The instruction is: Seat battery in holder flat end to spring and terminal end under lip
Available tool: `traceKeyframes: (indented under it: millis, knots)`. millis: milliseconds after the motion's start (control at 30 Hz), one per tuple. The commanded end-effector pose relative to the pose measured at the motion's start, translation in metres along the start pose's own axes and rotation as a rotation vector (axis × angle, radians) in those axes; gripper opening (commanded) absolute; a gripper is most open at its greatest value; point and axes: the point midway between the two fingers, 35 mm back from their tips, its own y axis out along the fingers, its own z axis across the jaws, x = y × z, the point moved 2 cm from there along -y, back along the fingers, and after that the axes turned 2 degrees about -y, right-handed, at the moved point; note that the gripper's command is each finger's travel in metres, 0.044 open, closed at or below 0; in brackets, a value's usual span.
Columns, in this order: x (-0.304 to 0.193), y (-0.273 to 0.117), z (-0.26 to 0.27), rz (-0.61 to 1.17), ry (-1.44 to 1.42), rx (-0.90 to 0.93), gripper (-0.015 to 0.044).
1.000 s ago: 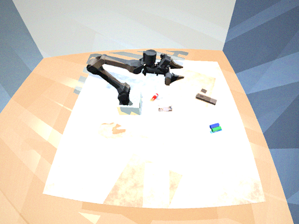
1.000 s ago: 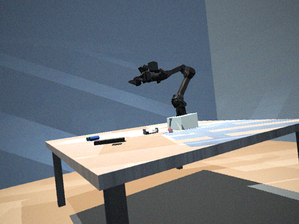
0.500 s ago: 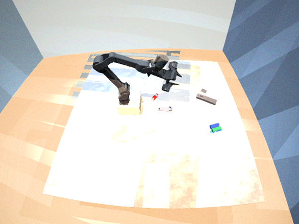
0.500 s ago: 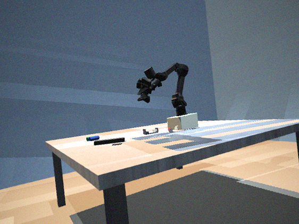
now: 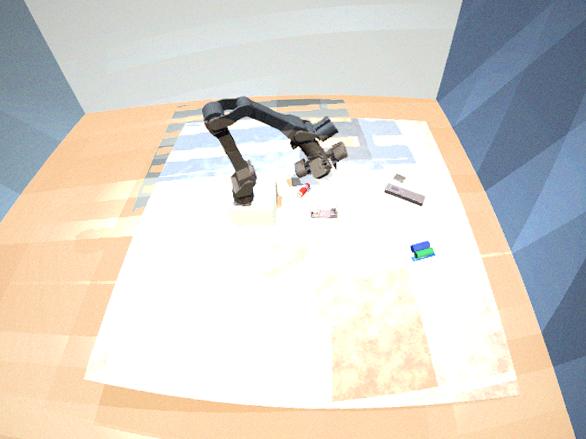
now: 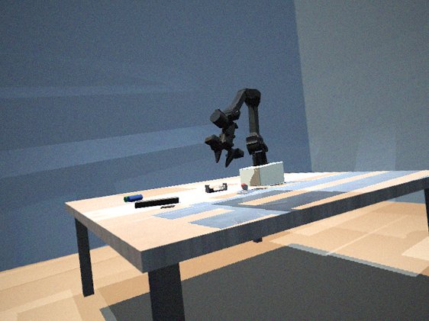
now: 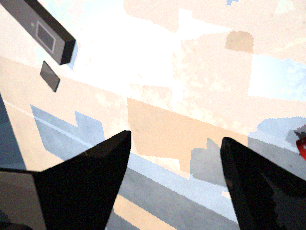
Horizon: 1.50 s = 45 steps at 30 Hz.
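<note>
The red battery (image 5: 304,189) (image 6: 244,186) (image 7: 302,148) lies on the table near the arm's base, outside the holder; only part of it shows at the right edge of the wrist view. The small holder (image 5: 324,213) (image 6: 215,188) stands empty a little in front of the battery in the top view. It is out of the wrist view. Its spring and lip are too small to tell apart. My gripper (image 6: 222,164) (image 7: 175,141) points down, high above the table. It is partly open, with nothing between its fingers. The battery is off to the side of the right finger.
A long dark bar (image 5: 404,195) (image 6: 156,202) (image 7: 55,37) lies on the right in the top view, beside a small grey plate (image 5: 400,178) (image 6: 167,207) (image 7: 50,76). A blue cylinder (image 5: 420,246) (image 6: 135,198) and a green cylinder (image 5: 423,253) lie together farther off.
</note>
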Motion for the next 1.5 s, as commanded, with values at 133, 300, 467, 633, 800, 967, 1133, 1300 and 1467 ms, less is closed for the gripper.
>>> traceKeyframes:
  millis: [133, 300, 467, 633, 800, 967, 1133, 1300, 1467]
  knots:
    - [-0.031, 0.024, -0.091, -0.261, 0.658, -0.430, 0.0244]
    - [-0.031, 0.024, -0.092, -0.265, 0.663, -0.433, 0.0244]
    - [-0.031, 0.024, -0.092, -0.265, 0.663, -0.433, 0.0244]
    - [-0.031, 0.026, -0.093, -0.265, 0.663, -0.433, 0.0244]
    - [-0.030, 0.033, -0.096, -0.265, 0.663, -0.433, 0.0244]
    - [-0.029, 0.041, -0.099, -0.266, 0.663, -0.433, 0.0244]
    - [-0.028, 0.048, -0.103, -0.266, 0.663, -0.433, 0.0244]
    - [-0.028, 0.055, -0.107, -0.266, 0.663, -0.433, 0.0244]
    - [-0.026, 0.062, -0.112, -0.266, 0.663, -0.433, 0.0244]
